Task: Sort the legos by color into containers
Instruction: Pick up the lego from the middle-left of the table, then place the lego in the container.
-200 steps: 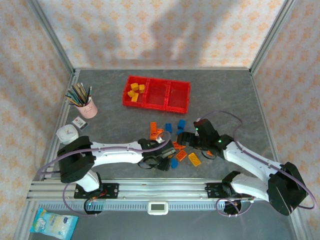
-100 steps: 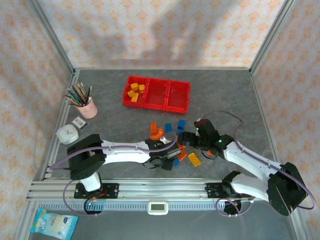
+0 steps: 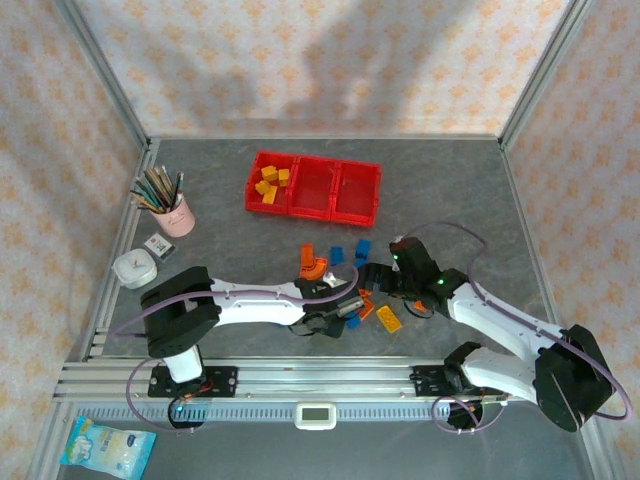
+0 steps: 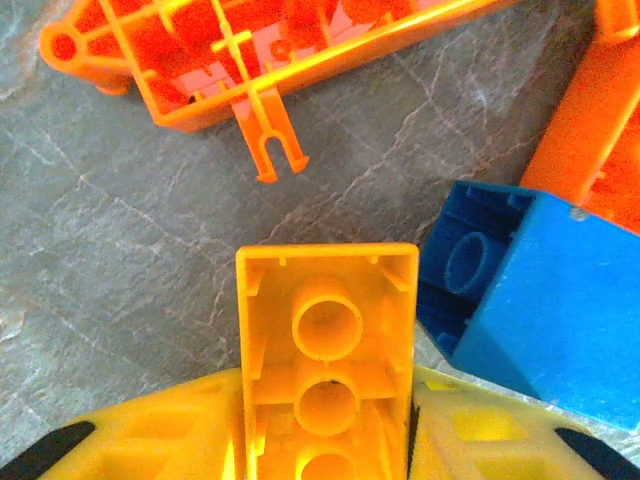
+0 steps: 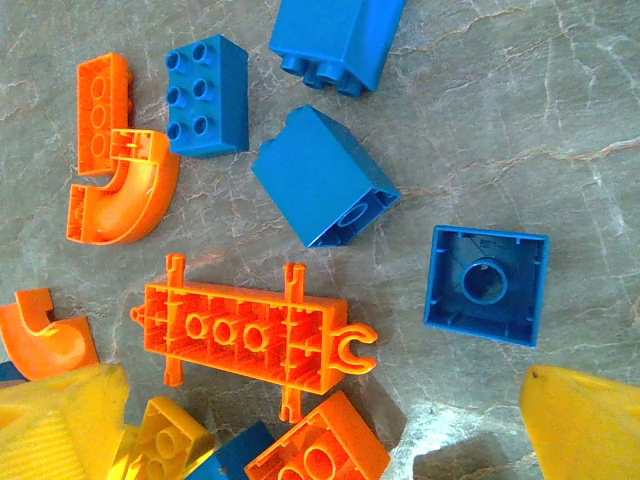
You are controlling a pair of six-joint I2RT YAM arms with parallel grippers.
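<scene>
Yellow brick (image 4: 328,360) lies hollow-side up, long axis running out between the left fingers (image 4: 150,435) closing on it.

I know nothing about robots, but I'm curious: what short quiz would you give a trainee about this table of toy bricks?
1. True or false: the left gripper is closed on a blue brick.
2. In the top view, which of the red bins already holds bricks? A left, B middle, C right.
3. In the right wrist view, what colour is the ladder-like piece?
Key: 1 false, it is closing on a yellow brick. 2 A. 3 orange.
</scene>
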